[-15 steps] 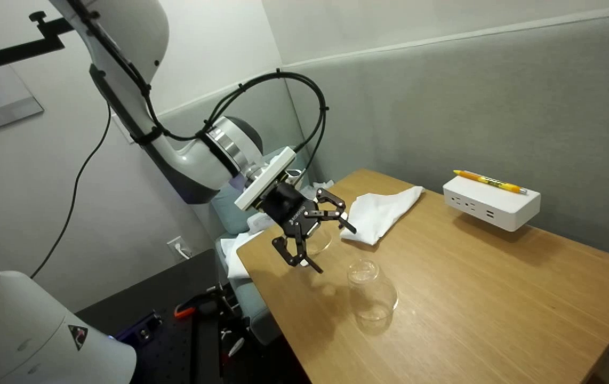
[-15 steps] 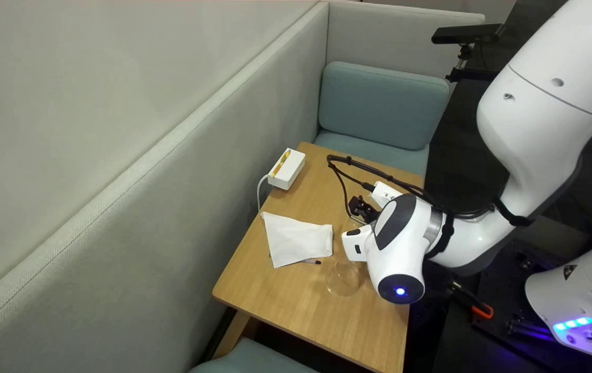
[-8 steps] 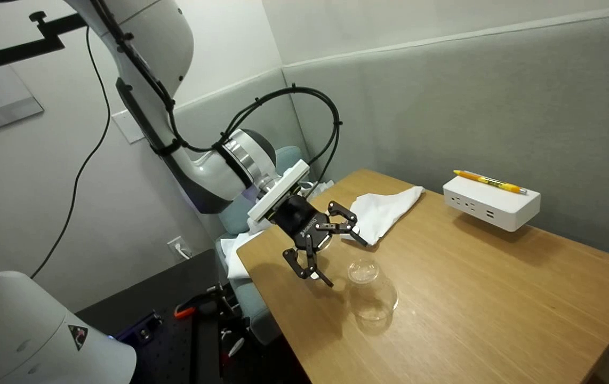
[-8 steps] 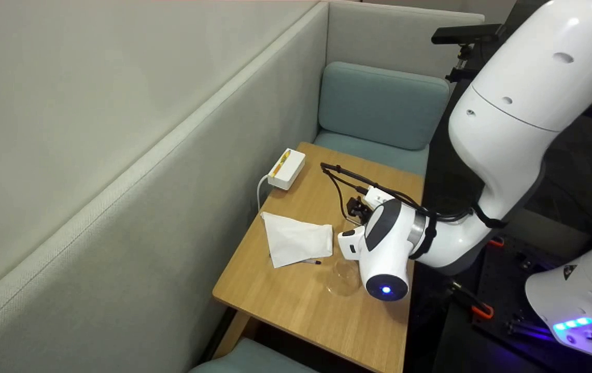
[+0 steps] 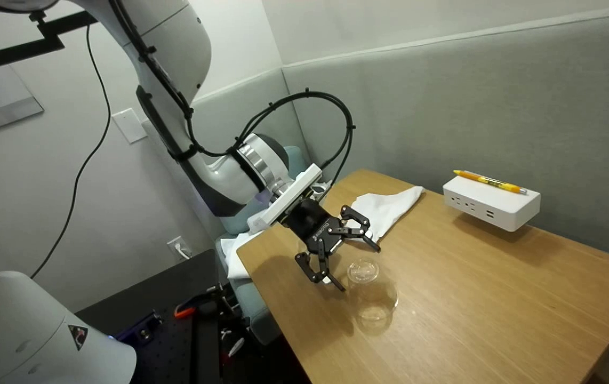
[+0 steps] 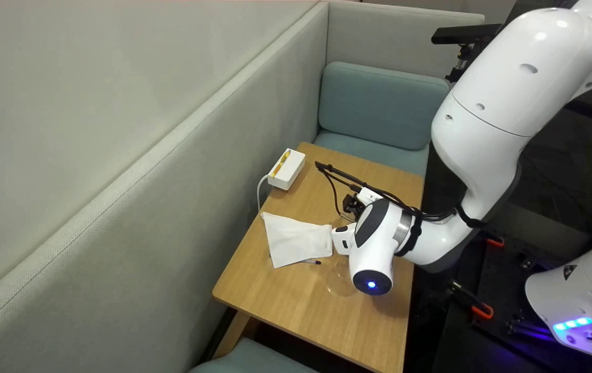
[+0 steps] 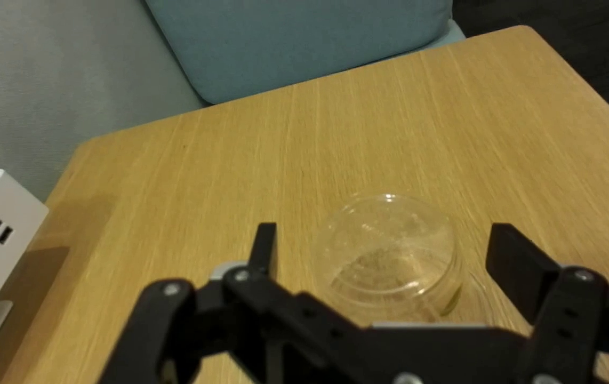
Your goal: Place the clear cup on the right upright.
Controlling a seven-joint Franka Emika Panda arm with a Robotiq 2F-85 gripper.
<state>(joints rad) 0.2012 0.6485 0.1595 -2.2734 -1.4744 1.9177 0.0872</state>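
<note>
In an exterior view, the hand [image 5: 361, 270], fingers [image 5: 371, 245] parted wide and holding nothing, slants down toward the clear cup [image 5: 374, 293] on the right, which stands apparently mouth down on the table [image 5: 475, 314] just ahead, presumably to straddle and right it.

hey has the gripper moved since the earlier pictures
Yes. In an exterior view the gripper has shifted rightward and down the picture, toward the unmoved clear cup ahead of it.
</note>
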